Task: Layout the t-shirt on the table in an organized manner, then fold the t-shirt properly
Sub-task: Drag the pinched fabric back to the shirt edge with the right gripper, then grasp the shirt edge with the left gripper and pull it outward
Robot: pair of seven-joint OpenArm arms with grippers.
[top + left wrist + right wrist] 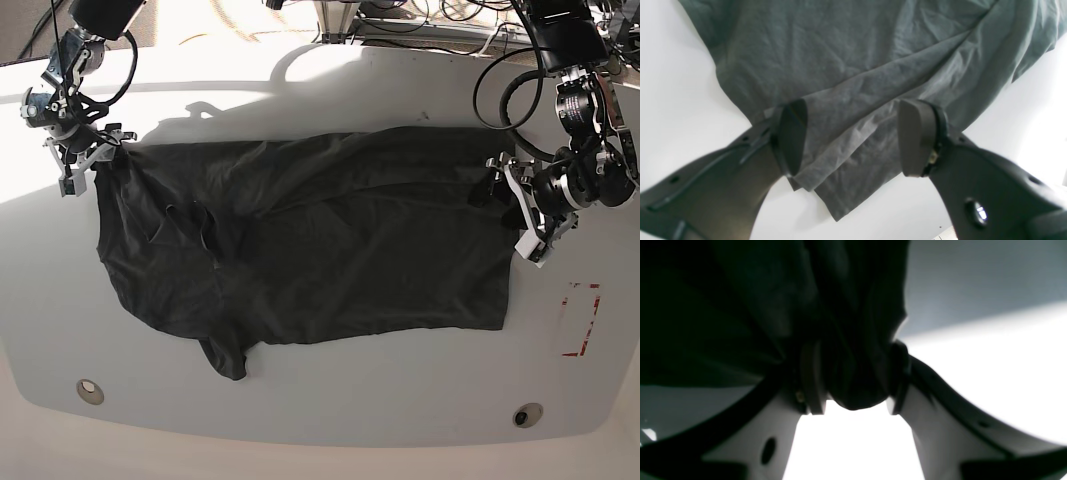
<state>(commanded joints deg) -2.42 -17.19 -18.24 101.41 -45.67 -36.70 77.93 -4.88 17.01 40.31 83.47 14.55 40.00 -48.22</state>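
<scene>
From my left wrist camera, the left gripper [850, 136] stands wide apart, its pads straddling a folded corner of the plain charcoal-grey soft cloth t-shirt [840, 66], which spreads away from the fingers over the big smooth white table [676, 83]; nothing is pinched.

From my right wrist camera, the right gripper [853, 380] is clamped on a dark bunch of the shirt, the cloth trailing off to the left.

In the base view the shirt [330, 250] lies with its long axis running left to right between the two arms, sleeves and collar at the left, hem at the right. I judge the hem edge, just beside my left gripper [510, 205], is the next thing to take hold of; the right gripper [95, 150] holds the far-left corner.
</scene>
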